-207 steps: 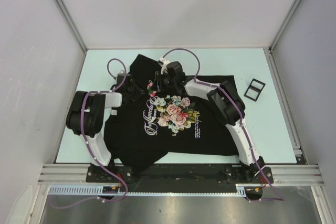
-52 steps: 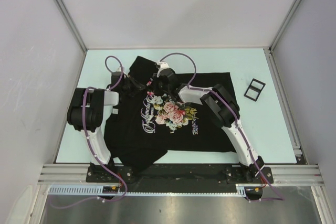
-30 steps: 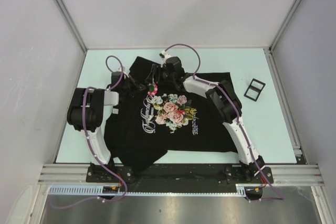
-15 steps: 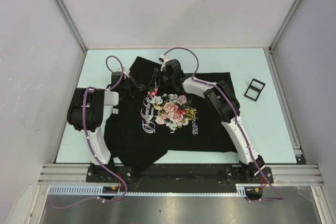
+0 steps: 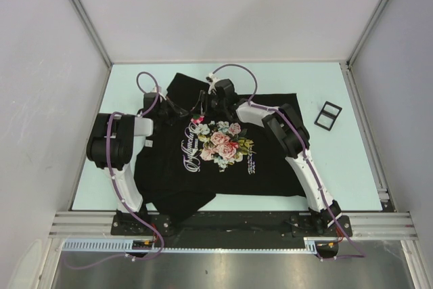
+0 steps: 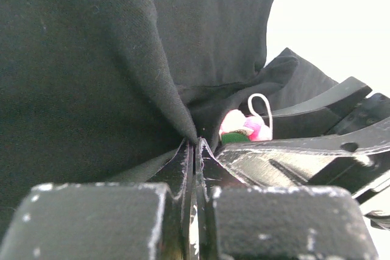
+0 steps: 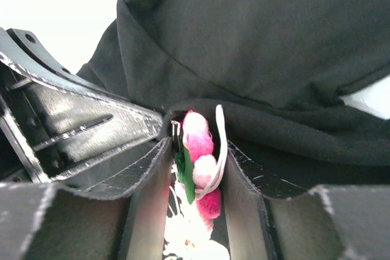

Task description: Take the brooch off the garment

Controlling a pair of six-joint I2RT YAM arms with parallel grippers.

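left gripper [image 6: 194, 145]: jaws pressed together, pinching a fold of the garment [image 5: 223, 175]
right gripper [image 7: 196, 144]: closed in on the brooch [image 7: 199, 161], pink flower wedged between both fingers
brooch: on the shirt's chest, just far-left of the printed roses [image 5: 223, 144], right beside the left gripper's tips
garment: black tee spread on the table [image 5: 338, 160], bunched at the pinch
other: small black frame [image 5: 328, 114] on the right, well apart from the shirt

The black T-shirt [image 5: 270, 160] carries white cursive lettering [image 5: 191, 147] across its chest. It is too small and blurred to read from above.
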